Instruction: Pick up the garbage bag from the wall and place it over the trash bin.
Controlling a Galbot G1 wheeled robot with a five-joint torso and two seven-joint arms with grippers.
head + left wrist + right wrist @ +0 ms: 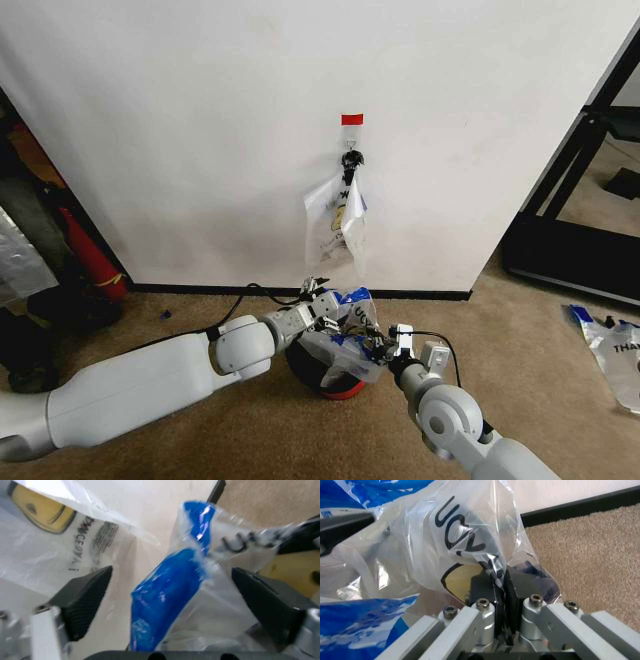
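- The garbage bag (345,335) lies crumpled over the trash bin (340,385), below the wall (200,130).
- The right pincer (501,592) pinches its edge.
- The left pincer (170,603) is spread around the blue handle.
- Advice: pull both edges apart evenly, so the rim gets covered.

One small round trash bin (338,385) with a black rim and red lower outside stands on the carpet. Three lots of thin see-through plastic bags with blue edges can be counted: one garbage bag (350,325) draped at the bin, one bunch of bags (337,222) hanging flat from the wall, how many in it I cannot tell, and one like bag (612,352) lying flat on the carpet. There is one black hook (351,158), one small red tape strip (351,119), and two pincers: the left pincer (322,297) and the right pincer (378,347).
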